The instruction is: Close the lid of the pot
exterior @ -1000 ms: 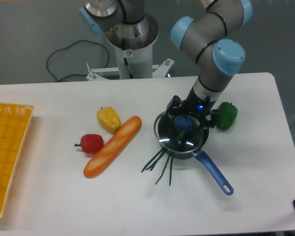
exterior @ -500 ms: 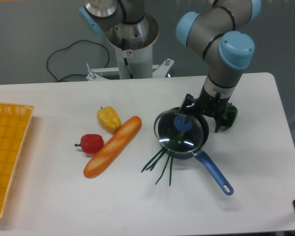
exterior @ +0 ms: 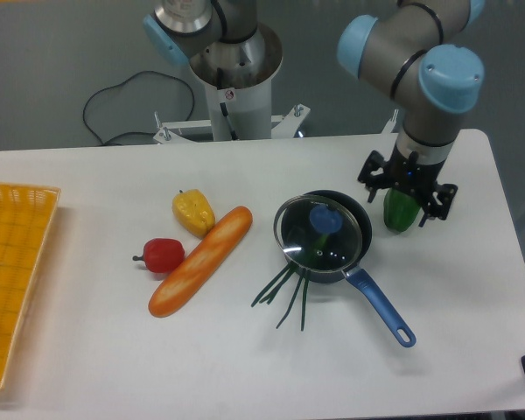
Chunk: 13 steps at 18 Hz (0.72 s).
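Observation:
The black pot (exterior: 354, 262) with its long blue handle (exterior: 381, 307) stands right of the table's middle. The glass lid (exterior: 321, 234) with a blue knob (exterior: 323, 219) rests on the pot, shifted a little to the left so the pot's right rim shows. Green stalks (exterior: 284, 289) hang out from under the lid at the front left. My gripper (exterior: 407, 195) is up and to the right of the pot, open and empty, over a green pepper (exterior: 401, 210).
A bread loaf (exterior: 201, 260), a yellow pepper (exterior: 193, 212) and a red pepper (exterior: 163, 255) lie left of the pot. An orange basket (exterior: 16, 271) stands at the left edge. The arm's base (exterior: 232, 70) is at the back.
My gripper has let go of the lid's knob and moved up and to the right, away from the pot. The lid stays on the pot.

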### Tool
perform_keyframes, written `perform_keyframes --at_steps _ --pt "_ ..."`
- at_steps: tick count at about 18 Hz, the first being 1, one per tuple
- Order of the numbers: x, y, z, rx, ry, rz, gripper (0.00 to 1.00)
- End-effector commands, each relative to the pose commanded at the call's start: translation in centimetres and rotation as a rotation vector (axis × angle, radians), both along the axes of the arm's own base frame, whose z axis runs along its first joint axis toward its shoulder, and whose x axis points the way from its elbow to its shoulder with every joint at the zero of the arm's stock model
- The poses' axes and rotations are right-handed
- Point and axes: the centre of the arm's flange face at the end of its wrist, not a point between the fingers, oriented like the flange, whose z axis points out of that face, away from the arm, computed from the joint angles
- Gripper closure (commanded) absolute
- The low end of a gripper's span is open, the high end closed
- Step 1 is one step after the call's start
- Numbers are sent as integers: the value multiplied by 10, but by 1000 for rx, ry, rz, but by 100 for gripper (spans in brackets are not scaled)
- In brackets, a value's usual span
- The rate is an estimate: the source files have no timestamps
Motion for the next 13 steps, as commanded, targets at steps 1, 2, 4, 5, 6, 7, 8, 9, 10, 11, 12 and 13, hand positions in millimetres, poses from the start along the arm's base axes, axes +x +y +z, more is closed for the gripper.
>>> perform_keyframes --at_steps 1,2,4,5,6,7,8,9,10,11,12,13 --pt "-5 -9 -2 -2 0 -20 0" --pt "-12 -20 -3 -5 1 -32 0" --pt "-24 -46 -3 -7 5 -59 0" --pt "-30 -59 -3 -9 7 -87 0" --pt "-35 -73 -6 -11 6 -116 0" --pt "-41 -86 -9 -13 7 -152 0" --pt "-45 -99 -9 -15 10 -191 0" --pt "-49 -112 -6 -17 18 -226 0" --pt "-51 -123 -6 -19 19 -252 0" --pt "-50 -132 -8 -21 16 -266 0" --pt "-48 -142 0 -23 28 -264 0" --pt "-48 -153 5 -23 34 -249 0"
